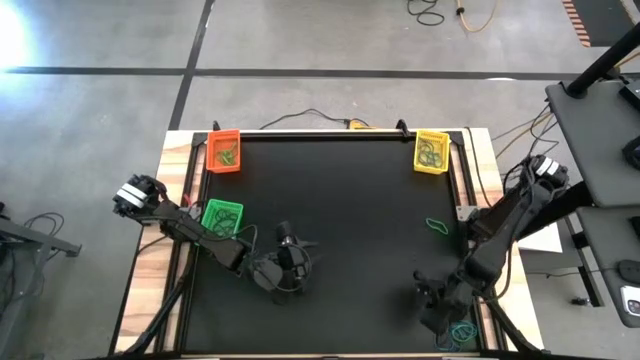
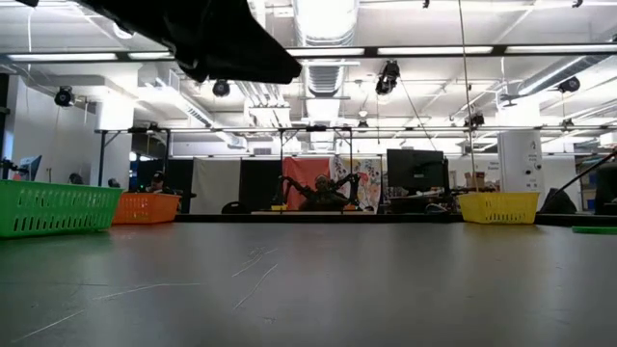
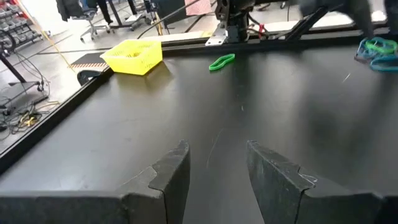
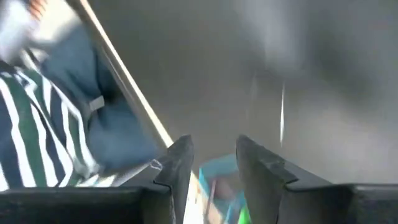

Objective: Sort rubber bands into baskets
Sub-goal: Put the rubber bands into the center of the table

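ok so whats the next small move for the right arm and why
Probably move the right gripper over and down to the teal and blue rubber bands at the table's near right edge. The right wrist view shows teal bands sitting below its parted fingers, so a grasp isn't lined up yet. The left gripper waits open and empty over bare mat.

2 baskets sit in the table's far corners, a 3rd at its left edge; 1 rubber band lies right.
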`<state>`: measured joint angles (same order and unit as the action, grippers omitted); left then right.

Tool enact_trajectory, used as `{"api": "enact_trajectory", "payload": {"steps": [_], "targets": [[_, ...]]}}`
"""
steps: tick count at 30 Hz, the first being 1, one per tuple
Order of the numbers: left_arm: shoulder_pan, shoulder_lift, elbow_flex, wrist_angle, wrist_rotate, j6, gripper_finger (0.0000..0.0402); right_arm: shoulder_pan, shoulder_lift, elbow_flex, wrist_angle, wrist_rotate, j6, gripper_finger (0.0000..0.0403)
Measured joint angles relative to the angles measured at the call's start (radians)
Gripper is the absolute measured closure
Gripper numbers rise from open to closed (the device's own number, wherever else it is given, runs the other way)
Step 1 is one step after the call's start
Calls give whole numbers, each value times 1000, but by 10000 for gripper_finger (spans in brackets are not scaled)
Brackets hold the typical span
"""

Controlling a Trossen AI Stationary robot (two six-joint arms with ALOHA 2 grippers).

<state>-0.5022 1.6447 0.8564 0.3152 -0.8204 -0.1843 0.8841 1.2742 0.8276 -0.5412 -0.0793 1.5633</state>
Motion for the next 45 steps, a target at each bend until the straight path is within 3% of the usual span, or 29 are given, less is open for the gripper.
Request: {"api": "enact_trajectory", "payload": {"steps": [4,8,12,18,27,32,38,45], "targets": [[3,0,-7,-14,0,2,260,25,86,0,-1,-238,241,286],[3,0,-7,-20,0,1,260,30,170,0,-2,-493,308,262],[3,0,-7,-22,0,1,260,26,228,0,3,-578,318,220],[3,0,-7,-26,0,17,260,26,273,3,0,-575,268,183],[8,4,-8,-31,0,28,260,30,368,1,1,-576,86,218],[12,25,-8,-32,0,30,260,15,403,2,7,-595,42,255],[14,45,-8,-20,-5,29,260,-13,375,24,11,-493,4,374],[0,26,-7,-58,-63,26,260,-52,301,147,-136,-350,-69,393]]}}
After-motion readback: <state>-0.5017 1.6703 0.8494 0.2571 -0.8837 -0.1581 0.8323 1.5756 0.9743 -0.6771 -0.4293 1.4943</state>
